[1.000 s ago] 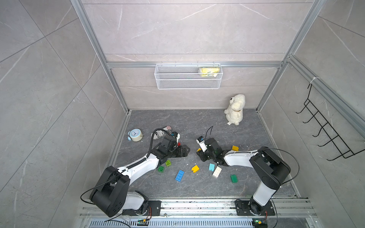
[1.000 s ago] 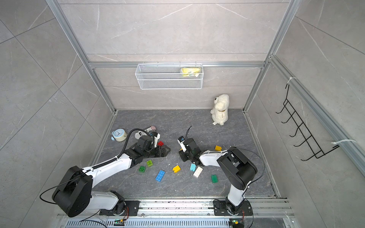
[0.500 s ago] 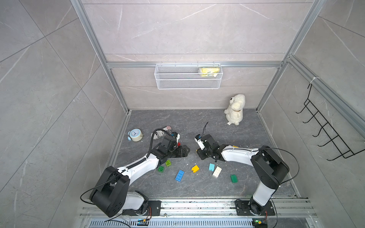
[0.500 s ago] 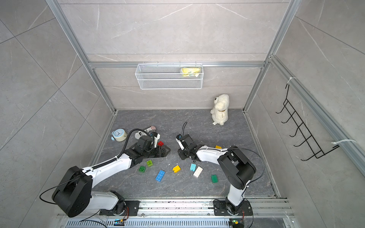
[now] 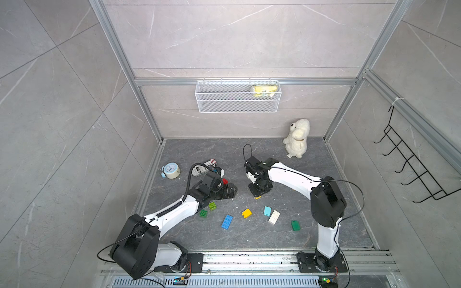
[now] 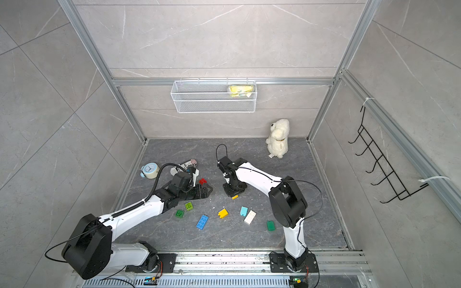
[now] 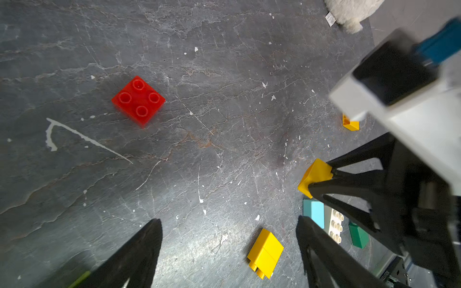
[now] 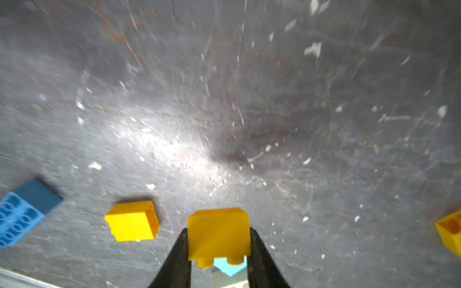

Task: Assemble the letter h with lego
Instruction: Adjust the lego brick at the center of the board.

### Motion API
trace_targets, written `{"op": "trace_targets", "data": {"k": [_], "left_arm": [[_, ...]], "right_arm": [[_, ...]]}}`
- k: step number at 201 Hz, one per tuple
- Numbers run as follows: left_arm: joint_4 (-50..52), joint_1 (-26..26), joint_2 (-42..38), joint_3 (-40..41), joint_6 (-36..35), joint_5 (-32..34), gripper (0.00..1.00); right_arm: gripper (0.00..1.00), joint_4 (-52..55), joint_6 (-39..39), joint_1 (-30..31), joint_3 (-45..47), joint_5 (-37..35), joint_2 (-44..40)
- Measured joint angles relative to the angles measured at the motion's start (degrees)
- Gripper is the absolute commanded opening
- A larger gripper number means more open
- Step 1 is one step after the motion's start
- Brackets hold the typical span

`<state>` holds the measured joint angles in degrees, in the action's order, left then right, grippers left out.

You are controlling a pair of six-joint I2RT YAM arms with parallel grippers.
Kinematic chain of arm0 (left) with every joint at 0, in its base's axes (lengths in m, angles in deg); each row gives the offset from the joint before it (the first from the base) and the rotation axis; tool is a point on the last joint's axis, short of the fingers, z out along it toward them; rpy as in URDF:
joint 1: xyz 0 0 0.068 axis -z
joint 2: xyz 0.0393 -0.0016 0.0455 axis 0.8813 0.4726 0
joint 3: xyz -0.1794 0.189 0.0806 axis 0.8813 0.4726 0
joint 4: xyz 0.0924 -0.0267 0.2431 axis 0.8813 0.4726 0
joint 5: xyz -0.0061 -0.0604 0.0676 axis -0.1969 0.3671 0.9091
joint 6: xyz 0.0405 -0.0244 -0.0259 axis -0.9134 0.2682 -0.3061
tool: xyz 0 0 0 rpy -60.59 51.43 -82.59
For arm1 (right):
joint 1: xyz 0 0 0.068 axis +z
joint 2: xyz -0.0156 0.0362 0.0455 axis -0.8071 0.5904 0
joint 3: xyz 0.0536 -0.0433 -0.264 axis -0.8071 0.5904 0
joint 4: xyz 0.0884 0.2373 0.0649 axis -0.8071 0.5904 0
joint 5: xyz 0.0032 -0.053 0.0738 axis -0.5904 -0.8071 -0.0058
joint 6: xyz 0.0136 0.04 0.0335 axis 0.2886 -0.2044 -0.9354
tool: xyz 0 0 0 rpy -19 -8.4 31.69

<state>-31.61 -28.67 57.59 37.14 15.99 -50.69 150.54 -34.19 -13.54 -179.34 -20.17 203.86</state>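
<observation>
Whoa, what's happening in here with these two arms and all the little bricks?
They are meant to snap bricks into a letter h. The right pincer is clamped on a yellow brick. The left pincer is open and empty, close to a red brick. Other pieces, among them a blue brick, a white brick and a dark green brick, lie scattered on the floor; no letter shape exists yet.

In both top views the whole scene is seen from high above its front edge, looking steeply down: the base rail (image 5: pixel 249 259) runs along the lower edge of the frame, the back wall (image 5: pixel 237 37) fills the upper half. From each wrist camera the dark floor (image 7: pixel 224 124) is viewed at close range, past the fingers (image 7: pixel 139 254). The yellow brick (image 8: pixel 219 224) gripped by the right gripper (image 8: pixel 218 230) is shared by both wrist views.
</observation>
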Motion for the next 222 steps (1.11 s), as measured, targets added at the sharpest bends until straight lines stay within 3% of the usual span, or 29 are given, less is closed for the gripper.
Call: {"op": "trace_targets", "data": {"k": [43, 77, 116, 153, 174, 189, 222], "left_arm": [[0.3, 0.0, -0.5, 0.0, 0.6, 0.4, 0.90], [0.5, 0.0, -0.6, 0.0, 1.0, 0.5, 0.93], [0.5, 0.0, -2.4, 0.0, 1.2, 0.6, 0.98], [0.5, 0.0, -3.8, 0.2, 1.2, 2.1, 0.99], [0.8, 0.0, -4.0, 0.3, 0.8, 3.8, 0.99], [1.9, 0.0, -4.0, 0.3, 0.4, 5.7, 0.98], [7.4, 0.0, -2.0, -1.2, 0.5, 12.2, 0.97]], "right_arm": [[0.31, 11.4, 2.0, 0.2, -13.2, 0.6, 10.9], [0.45, 15.9, 3.2, 0.7, -23.1, 0.9, 18.5], [0.62, 17.7, 3.9, 1.2, -29.7, 0.9, 24.6], [0.72, 15.8, 3.1, 1.2, -31.3, 1.0, 25.0], [0.77, 10.2, 1.4, 1.2, -27.4, 0.9, 21.2], [0.83, 4.5, -0.8, 1.1, -21.0, 0.4, 14.2], [0.89, -14.4, -6.4, -0.8, 5.7, -0.3, -15.0]]}}
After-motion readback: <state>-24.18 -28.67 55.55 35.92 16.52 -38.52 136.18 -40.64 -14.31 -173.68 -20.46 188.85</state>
